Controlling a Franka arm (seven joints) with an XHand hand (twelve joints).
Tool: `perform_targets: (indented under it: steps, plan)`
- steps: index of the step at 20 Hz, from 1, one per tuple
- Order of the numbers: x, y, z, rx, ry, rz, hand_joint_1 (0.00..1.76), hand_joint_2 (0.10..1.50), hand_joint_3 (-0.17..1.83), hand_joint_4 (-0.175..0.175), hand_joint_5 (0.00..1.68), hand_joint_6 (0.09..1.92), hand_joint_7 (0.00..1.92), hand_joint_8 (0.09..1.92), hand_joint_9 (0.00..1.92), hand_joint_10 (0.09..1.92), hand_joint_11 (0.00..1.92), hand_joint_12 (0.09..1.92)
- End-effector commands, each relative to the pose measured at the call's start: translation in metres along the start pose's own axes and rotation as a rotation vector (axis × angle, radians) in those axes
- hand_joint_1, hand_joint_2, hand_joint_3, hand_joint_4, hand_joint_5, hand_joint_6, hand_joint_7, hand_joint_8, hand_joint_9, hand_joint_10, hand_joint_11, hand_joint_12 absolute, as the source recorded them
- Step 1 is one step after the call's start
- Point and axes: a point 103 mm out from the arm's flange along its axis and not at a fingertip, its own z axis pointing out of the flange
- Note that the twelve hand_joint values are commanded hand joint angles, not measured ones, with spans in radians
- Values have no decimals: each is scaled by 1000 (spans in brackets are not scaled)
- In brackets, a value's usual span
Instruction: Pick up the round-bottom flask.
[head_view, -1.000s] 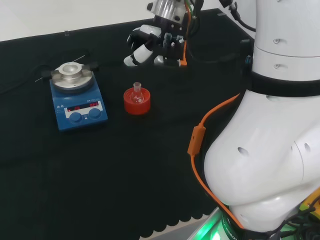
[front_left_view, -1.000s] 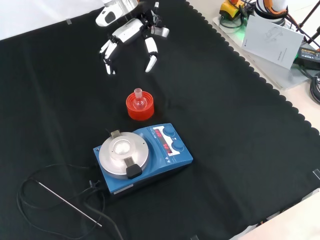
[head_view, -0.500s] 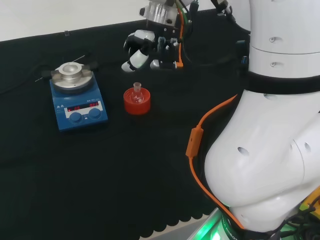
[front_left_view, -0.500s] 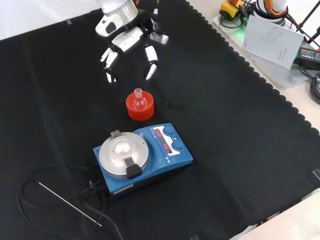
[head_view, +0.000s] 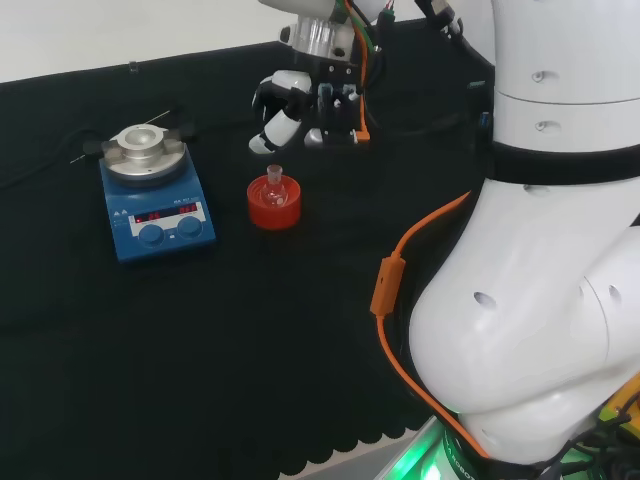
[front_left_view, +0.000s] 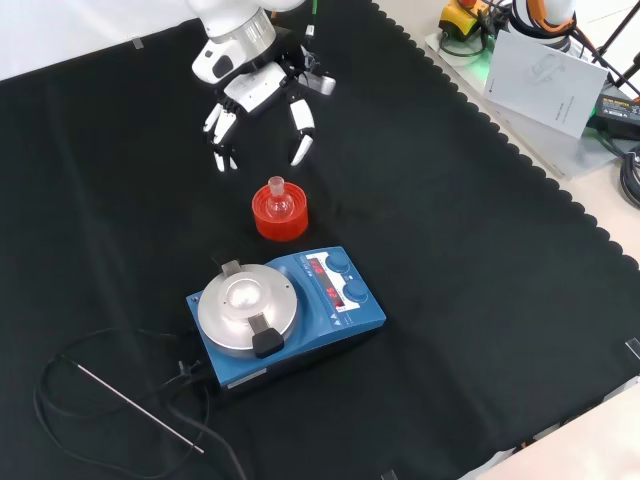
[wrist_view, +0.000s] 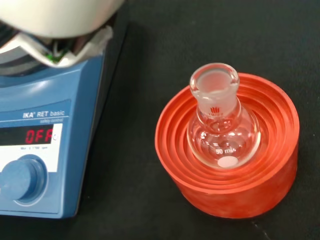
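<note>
Your hand (front_left_view: 262, 85) hangs at the front view's upper left, fingers (front_left_view: 301, 128) spread apart, holding nothing. Just below, the round-bottom flask (front_left_view: 278, 199) sits untouched in its red ribbed stand (front_left_view: 281, 222).

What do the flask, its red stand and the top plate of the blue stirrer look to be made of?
Round-bottom flask: clear glass by the look, see-through with bright glints and a frosted neck rim. Red ribbed stand: matte, soft-looking rubber or silicone, moulded in stepped rings; which one is unclear. Stirrer's top plate: dull silvery metal, probably, with a brushed grey sheen.
</note>
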Motion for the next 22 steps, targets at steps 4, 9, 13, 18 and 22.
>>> perform_targets:
  steps: [4,9,13,18,22]
  plan:
    - [-6,8,14,30,-9,-16,922,363,873,-167,261,739,571,884,614,873,318,1437]
    - [-15,5,22,36,-18,-8,907,361,870,-166,254,737,559,883,609,871,317,1434]
    - [-22,1,26,23,-12,3,901,363,868,-166,253,737,555,887,608,872,315,1434]
    - [-27,0,32,9,2,14,899,364,865,-167,253,738,556,891,608,875,320,1435]
    - [-30,0,37,16,7,20,896,365,864,-167,253,738,558,894,608,877,332,1433]
